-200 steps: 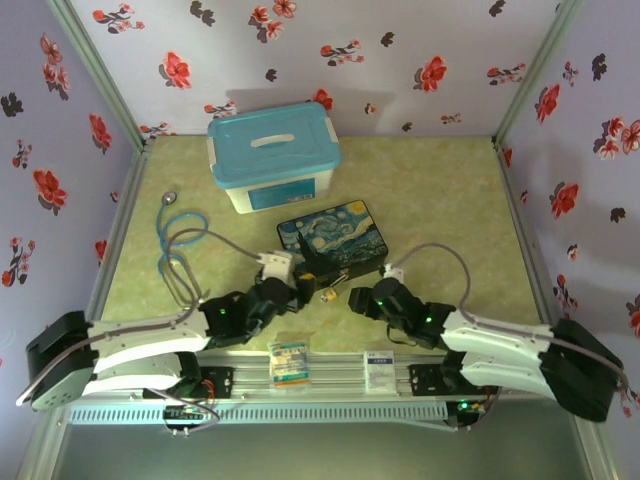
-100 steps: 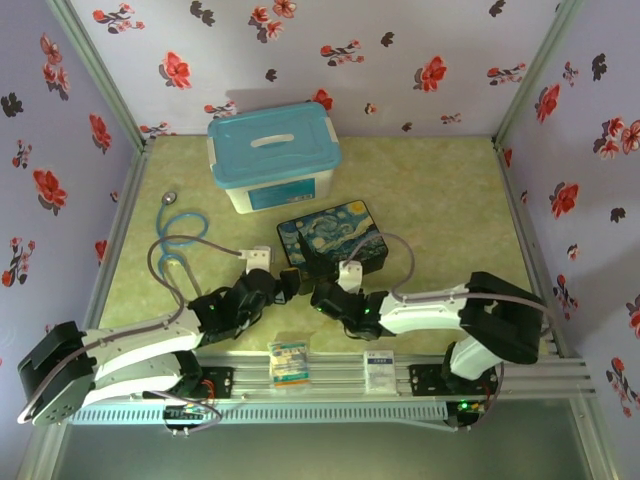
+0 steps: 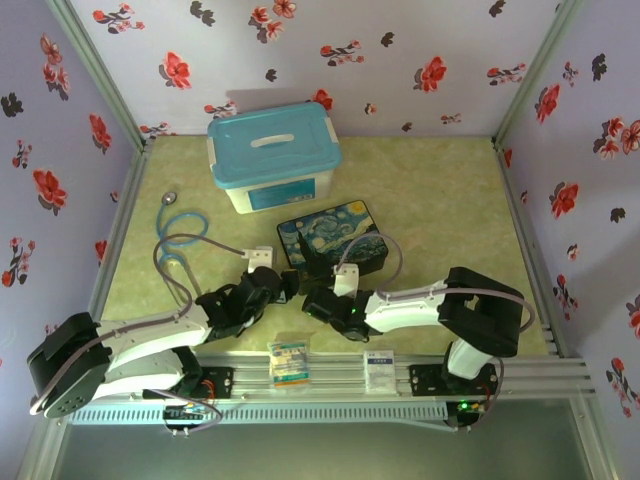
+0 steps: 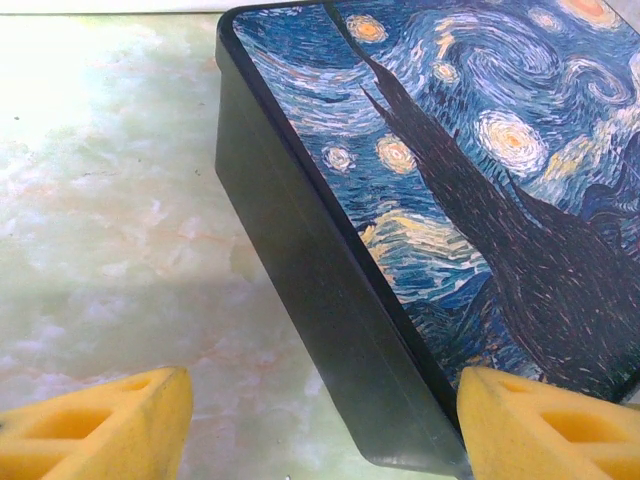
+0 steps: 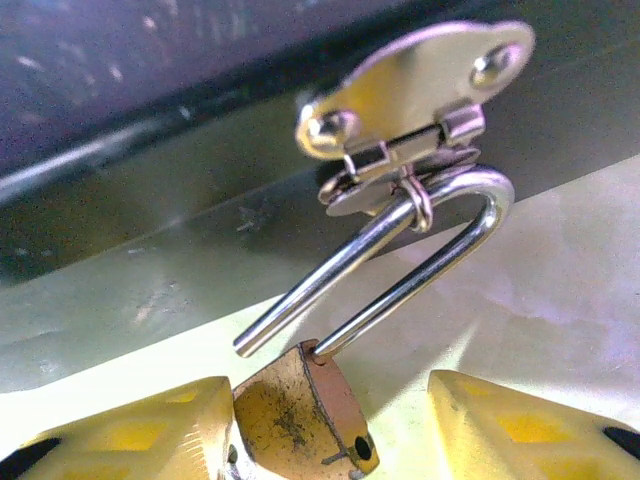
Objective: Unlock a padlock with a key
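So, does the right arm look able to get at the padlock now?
Probably yes: the padlock hangs from the box hasp right between the open fingers of the right end effector; nothing blocks it.

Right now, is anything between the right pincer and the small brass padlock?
Nothing visible. The small brass padlock sits between the yellow fingers of the right pincer, its silver shackle hooked through the metal hasp on the dark box.
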Robot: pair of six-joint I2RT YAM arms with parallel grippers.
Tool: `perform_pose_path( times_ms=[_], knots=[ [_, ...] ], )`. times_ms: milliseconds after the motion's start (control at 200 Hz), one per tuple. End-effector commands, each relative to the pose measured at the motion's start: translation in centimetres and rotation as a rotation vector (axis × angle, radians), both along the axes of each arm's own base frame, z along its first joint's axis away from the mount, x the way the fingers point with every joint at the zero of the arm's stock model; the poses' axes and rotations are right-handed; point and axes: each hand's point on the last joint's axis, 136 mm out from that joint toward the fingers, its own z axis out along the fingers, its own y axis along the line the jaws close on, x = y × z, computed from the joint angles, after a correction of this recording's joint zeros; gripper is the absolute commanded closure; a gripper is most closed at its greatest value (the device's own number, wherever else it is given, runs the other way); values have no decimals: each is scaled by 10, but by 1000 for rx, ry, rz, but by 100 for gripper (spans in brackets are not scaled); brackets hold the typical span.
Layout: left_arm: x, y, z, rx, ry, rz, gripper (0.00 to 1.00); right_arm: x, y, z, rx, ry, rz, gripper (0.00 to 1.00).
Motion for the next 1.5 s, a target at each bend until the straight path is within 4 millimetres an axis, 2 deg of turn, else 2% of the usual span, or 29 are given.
perform_pose_path(
  times_ms=[0, 90, 240, 360, 480, 575, 680, 940, 1140, 1275, 1410, 1495],
  knots=[
    [8, -7, 15, -40, -30, 7, 30, -7, -20, -2, -49, -2, -17, 47],
    [8, -8, 16, -40, -32, 7, 30, -8, -20, 1, -26, -1, -11, 47],
    [11, -11, 19, -42, -38, 6, 29, -2, -2, 3, 73, -38, 25, 47],
    [13, -14, 19, -33, -31, -2, 29, 1, 7, 0, 108, -26, 36, 61],
    [12, -14, 19, -36, -31, -4, 29, -2, 4, -12, 145, -3, 13, 62],
    [14, -13, 20, -38, -33, 2, 29, -4, 1, -18, 129, 12, 10, 68],
    [19, -11, 21, -21, -36, 24, 28, -7, -1, -21, 192, 10, -3, 74],
    [35, -18, 12, 16, -26, 54, 22, -7, 6, -6, 351, -64, 63, 92],
    [46, -19, 10, -28, -37, 91, 21, -8, 13, -4, 490, -93, 83, 95],
    [52, -9, -10, 17, 0, 127, 23, -4, 13, -6, 606, -119, 59, 96],
    [51, -2, -30, 35, 36, 140, 31, 1, 21, -4, 741, -151, 52, 100],
    [48, 1, -35, 32, 43, 145, 33, 0, 31, -11, 730, -134, 82, 100]
  ],
)
